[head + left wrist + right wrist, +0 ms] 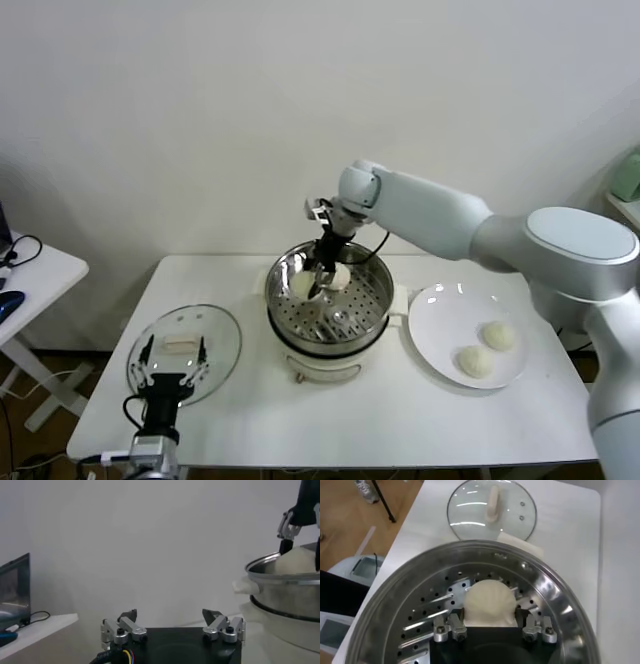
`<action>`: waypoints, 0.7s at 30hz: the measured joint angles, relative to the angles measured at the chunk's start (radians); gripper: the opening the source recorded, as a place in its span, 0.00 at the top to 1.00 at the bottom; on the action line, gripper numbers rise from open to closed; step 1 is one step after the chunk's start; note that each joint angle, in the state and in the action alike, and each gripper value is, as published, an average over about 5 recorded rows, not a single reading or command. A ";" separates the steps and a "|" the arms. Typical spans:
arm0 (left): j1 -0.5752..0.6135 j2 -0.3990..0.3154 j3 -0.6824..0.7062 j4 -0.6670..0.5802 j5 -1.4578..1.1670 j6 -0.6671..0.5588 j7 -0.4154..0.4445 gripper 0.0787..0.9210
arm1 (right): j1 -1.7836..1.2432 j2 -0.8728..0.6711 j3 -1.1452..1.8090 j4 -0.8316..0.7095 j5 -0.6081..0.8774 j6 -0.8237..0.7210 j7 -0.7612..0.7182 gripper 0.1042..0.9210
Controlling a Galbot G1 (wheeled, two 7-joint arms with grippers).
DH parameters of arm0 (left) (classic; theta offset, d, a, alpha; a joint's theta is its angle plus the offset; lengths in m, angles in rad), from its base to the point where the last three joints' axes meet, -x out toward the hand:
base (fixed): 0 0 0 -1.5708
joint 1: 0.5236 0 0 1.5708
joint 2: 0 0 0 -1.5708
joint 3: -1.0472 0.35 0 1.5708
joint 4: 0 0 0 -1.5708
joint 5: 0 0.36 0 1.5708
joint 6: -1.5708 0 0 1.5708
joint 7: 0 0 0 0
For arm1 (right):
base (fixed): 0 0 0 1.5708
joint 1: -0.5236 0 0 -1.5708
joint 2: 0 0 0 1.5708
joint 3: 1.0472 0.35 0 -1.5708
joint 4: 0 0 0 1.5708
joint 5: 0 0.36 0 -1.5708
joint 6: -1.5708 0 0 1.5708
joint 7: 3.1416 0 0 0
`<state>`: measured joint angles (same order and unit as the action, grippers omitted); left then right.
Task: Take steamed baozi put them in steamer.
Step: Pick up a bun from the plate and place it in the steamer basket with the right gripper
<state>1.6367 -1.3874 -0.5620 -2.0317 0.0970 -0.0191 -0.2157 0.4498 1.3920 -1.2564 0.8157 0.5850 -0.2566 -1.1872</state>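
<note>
The right arm reaches in over the steamer (330,310), wrist bent steeply down, the right gripper (327,275) inside the basket with jaws clenched on a baozi (488,602). Another bun (302,286) lies inside; two buns (488,348) sit on the plate (440,330) beside the steamer. The left gripper (172,362) hangs over the glass lid (215,340), jaws released.

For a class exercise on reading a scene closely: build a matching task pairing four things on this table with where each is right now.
Column one:
1. glass lid
2. right gripper
3. two baozi
4. left gripper

Column two:
A. on the white plate
B. flat on the table's left side
C. inside the steamer, shut on a baozi
D. open, held above the lid

Pairs: 1-B, 2-C, 3-A, 4-D
</note>
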 measured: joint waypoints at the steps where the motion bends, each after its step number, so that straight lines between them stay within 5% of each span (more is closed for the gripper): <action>1: 0.000 0.000 0.000 0.000 0.000 0.000 0.000 0.12 | -0.003 0.003 0.000 -0.003 -0.002 0.001 0.001 0.32; 21: 0.004 -0.005 0.006 0.005 -0.002 0.001 -0.001 0.12 | -0.036 0.021 0.004 -0.027 -0.033 0.017 0.005 0.32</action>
<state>1.6407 -1.3929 -0.5563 -2.0262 0.0949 -0.0183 -0.2168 0.4138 1.4127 -1.2525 0.7883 0.5518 -0.2400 -1.1819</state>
